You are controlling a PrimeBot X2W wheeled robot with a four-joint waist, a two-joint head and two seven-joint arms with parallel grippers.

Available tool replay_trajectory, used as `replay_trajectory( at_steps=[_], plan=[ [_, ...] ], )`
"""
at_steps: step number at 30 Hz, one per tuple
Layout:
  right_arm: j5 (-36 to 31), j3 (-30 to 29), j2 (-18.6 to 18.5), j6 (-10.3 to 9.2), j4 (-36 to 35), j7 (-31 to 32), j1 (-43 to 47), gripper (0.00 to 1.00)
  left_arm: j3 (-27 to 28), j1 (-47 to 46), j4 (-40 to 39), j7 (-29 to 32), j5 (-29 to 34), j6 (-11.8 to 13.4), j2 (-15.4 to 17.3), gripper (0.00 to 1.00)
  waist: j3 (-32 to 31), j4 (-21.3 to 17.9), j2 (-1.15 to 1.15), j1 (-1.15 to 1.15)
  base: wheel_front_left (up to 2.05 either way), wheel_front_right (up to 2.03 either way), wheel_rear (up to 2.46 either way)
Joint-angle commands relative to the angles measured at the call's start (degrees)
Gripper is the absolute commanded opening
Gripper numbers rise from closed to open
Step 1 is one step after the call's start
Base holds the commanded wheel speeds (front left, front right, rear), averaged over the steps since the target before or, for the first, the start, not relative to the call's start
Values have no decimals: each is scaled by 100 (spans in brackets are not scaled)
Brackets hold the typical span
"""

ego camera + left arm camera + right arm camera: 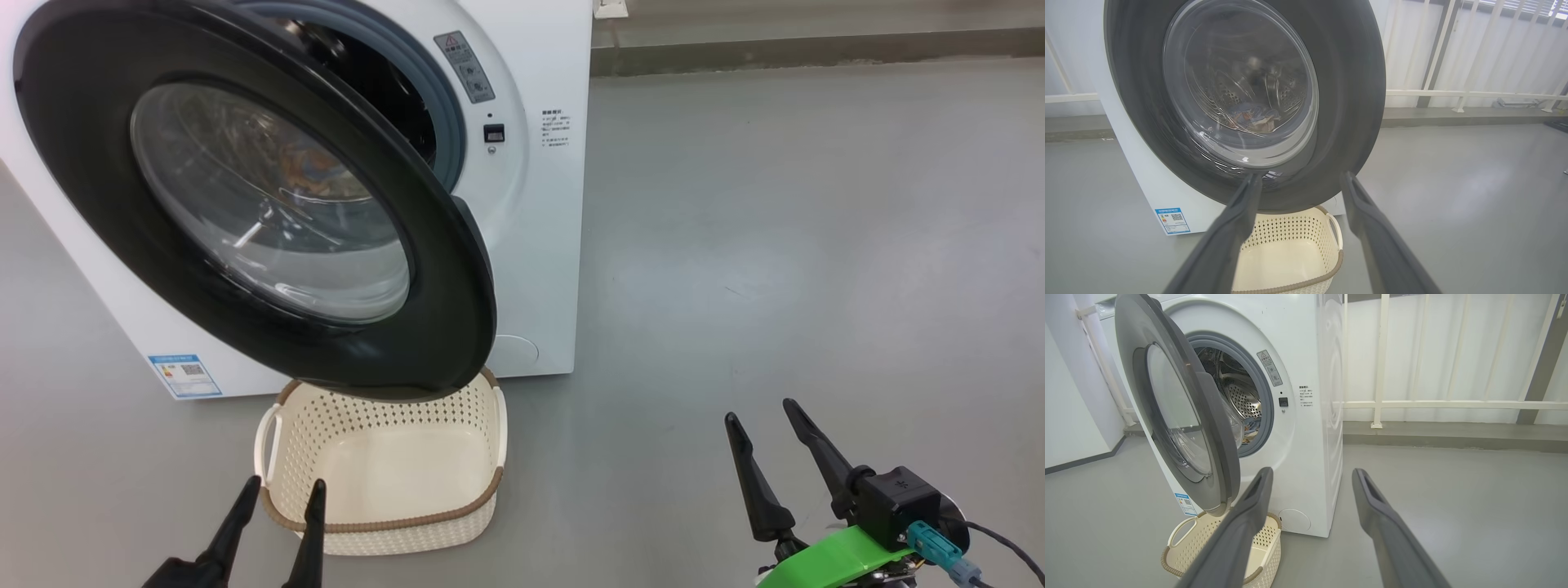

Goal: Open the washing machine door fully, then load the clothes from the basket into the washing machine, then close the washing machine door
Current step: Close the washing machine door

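Your step now looks to be the closing. The cream perforated basket (408,535) sits bare on the floor beneath the partly open washing machine door (261,204), and the clothes (1253,116), blue with orange print, lie inside the steel drum of the washing machine (539,245). Your left pincer (286,483) and right pincer (759,412) both stand spread wide, holding nothing. Press the flat of a finger on the glossy black rim, not the bulging, slippery glass, and follow the hinge's arc until the latch catches.
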Motion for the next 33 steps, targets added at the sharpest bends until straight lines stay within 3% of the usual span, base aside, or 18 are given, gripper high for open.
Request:
replay_trajectory(
  at_steps=[1, 10, 11, 12, 13, 23, 33],
  plan=[
    [-33, 150, 7, 9, -137, -69, -137, 100, 192, -194, -113, -37, 60, -14, 34, 100, -5, 1, 0, 0, 0, 0, 0],
    [17, 146, 7, 9, -174, -69, -143, 100, 177, -185, -112, -37, 62, -14, 14, 100, -16, 21, 0, 0, 0, 0, 0],
    [19, 148, 7, 9, -183, -69, -144, 45, 171, -185, -112, -37, 63, -14, 12, 100, -13, 27, 0, 0, 0, 0, 0],
    [15, 148, 7, 9, -191, -69, -145, 16, 166, -186, -112, -37, 62, -14, 9, 100, -9, 34, 0, 0, 0, 0, 0],
    [9, 156, 7, 9, -195, -69, -147, 0, 161, -189, -112, -37, 61, -14, 7, 100, -2, 44, 0, 0, 0, 0, 0],
    [-132, 230, 7, 9, -212, -69, -400, 0, -28, -318, -120, -37, 39, -14, 5, 100, 258, 298, 0, 0, 0, 0, 0],
    [-357, 1061, -222, 9, 40, -69, -1326, 0, -367, -831, -20, -37, -24, -14, -37, 100, 898, 759, 0, 0, 0, 0, 0]
  ],
)
